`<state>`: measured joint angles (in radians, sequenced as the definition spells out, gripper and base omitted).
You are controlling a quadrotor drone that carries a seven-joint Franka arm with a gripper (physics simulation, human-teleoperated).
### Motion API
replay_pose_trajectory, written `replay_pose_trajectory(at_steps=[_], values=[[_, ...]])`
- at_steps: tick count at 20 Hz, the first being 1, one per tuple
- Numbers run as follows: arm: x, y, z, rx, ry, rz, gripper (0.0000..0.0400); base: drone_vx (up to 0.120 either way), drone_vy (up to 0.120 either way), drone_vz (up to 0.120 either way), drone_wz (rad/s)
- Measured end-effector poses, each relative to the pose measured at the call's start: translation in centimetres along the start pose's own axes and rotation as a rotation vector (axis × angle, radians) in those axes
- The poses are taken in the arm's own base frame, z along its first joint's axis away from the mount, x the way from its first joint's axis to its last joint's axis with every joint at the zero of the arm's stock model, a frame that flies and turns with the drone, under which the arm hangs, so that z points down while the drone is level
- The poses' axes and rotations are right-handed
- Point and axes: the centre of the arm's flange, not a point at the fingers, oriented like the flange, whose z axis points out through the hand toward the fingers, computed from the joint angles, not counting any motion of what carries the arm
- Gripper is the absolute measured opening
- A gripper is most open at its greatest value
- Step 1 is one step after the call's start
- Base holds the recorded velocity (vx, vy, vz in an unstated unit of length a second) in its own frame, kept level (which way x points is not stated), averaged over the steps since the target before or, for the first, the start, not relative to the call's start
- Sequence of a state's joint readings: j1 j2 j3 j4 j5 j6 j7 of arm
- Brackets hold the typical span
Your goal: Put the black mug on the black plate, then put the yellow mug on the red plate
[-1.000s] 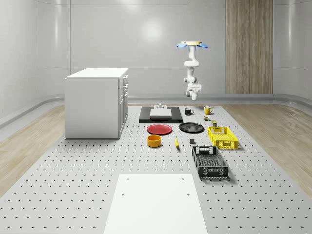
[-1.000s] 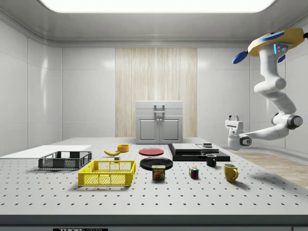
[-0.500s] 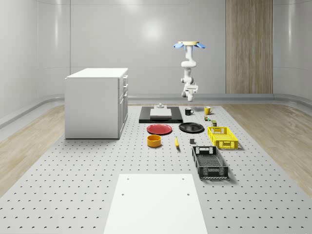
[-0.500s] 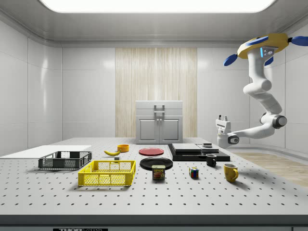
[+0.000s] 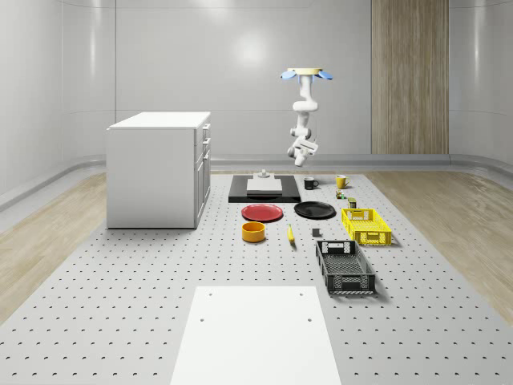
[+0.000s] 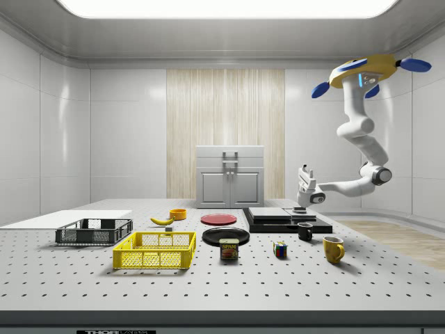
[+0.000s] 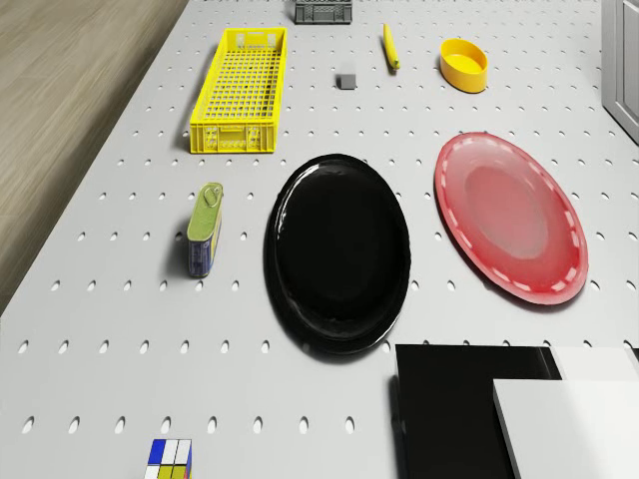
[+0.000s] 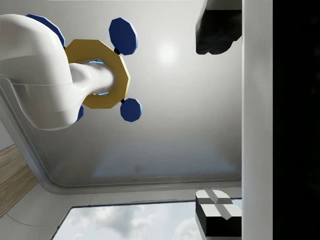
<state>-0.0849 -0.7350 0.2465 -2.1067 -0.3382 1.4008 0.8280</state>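
Your drone [image 6: 366, 72], a yellow disc body with blue rotors, hovers high above the far end of the perforated grey table [image 5: 144, 281], toward the side view's right. The glossy white arm bends down and sideways, so the gripper [image 6: 303, 174] hangs in the air above the flat black slab [image 6: 285, 221], pointing upward. In the wrist view you see two blocky dark fingertips [image 8: 216, 30] set well apart, so the fingers stand open with nothing between them. The black mug [image 6: 305, 232] stands upright on the table just beside the slab. The yellow mug [image 6: 333, 249], rounded and glossy, stands near it, further to the side view's right. The black plate [image 7: 339, 249], a shiny shallow round, lies bare beside the red plate [image 7: 511, 217], which has a pale dashed rim. A yellow mesh crate [image 7: 242, 90] and a small tin [image 7: 205, 228] lie near the black plate.
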Motion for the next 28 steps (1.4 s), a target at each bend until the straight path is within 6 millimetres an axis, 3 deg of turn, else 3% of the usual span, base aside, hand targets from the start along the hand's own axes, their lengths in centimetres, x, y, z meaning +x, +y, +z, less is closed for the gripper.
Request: replay_pose_trajectory(at_steps=[3, 6, 10, 15, 20, 28], values=[[-2.1, -2.1, 0.5, -0.212, 0.214, -0.006, 0.0400, 0.000, 0.000, 0.000, 0.000], [-4.8, -4.6, 2.6, -0.516, 0.518, -0.016, 0.0400, 0.000, 0.000, 0.000, 0.000], [-7.1, -6.8, 8.5, -1.000, 1.000, -0.029, 0.0400, 0.000, 0.000, -0.090, 0.000], [-6.3, -5.8, 14.9, -1.474, 1.470, -0.044, 0.0400, 0.000, 0.000, -0.120, 0.000], [-5.0, -4.4, 17.4, -1.707, 1.704, -0.057, 0.0400, 0.000, -0.008, -0.120, 0.000], [-4.0, -3.4, 18.5, -1.831, 1.831, -0.067, 0.0400, 0.000, -0.105, -0.120, 0.000]])
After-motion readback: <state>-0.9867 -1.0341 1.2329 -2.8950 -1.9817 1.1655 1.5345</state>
